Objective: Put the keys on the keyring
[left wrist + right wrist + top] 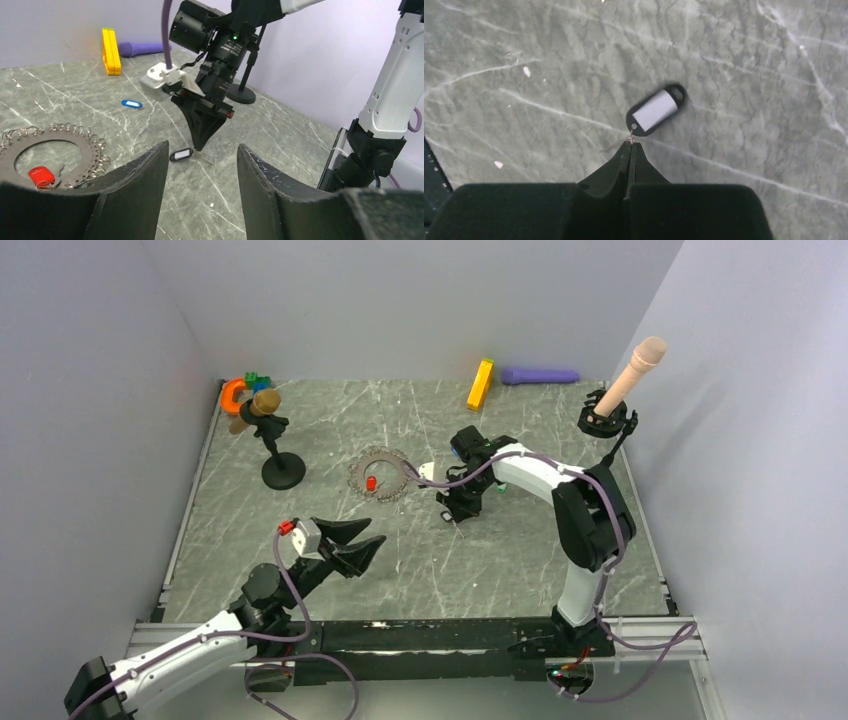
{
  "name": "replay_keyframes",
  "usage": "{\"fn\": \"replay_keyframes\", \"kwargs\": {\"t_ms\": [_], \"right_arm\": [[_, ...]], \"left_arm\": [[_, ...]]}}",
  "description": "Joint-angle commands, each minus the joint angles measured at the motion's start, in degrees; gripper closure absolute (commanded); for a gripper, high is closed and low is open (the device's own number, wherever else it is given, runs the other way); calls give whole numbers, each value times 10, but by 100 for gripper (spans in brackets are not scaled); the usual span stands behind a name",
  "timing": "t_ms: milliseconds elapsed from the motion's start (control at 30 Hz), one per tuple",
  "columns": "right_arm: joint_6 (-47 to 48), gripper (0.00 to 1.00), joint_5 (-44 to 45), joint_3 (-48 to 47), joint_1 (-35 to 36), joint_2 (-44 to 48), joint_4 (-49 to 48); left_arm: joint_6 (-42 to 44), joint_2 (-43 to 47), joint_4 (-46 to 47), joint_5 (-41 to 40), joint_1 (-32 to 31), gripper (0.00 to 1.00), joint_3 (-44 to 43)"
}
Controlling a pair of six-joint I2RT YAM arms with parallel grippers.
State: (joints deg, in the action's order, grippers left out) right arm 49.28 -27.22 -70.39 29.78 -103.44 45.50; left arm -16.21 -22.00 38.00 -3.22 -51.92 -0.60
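The marbled grey tabletop [500,570] was seen from above with both arms reaching over it. The right gripper [630,146] was pointed straight down near the centre, its jaws clenched tight, with their tips set against the small wire loop of the black-rimmed key [655,109], whose tag lay flat at 10 o'clock from them; whether the loop was actually pinched could not be told. The left gripper [375,535] was held at 7 o'clock of the centre, jaws released and holding nothing. The keyring [89,152] was laid flat at 10 o'clock of the right gripper. A yellow block [480,384] was placed at 12 o'clock. The red key [41,176] was seen inside the keyring's loop, the blue key [131,104] apart on the tabletop
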Motion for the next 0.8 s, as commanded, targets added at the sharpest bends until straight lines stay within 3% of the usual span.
{"fn": "replay_keyframes", "kwargs": {"t_ms": [0, 767], "right_arm": [[-20, 100, 21, -42, 15, -32, -14], [-56, 100, 64, -61, 54, -75, -30]], "left_arm": [[-1, 28, -30, -19, 2, 42, 35], [1, 23, -36, -24, 2, 43, 34]]}}
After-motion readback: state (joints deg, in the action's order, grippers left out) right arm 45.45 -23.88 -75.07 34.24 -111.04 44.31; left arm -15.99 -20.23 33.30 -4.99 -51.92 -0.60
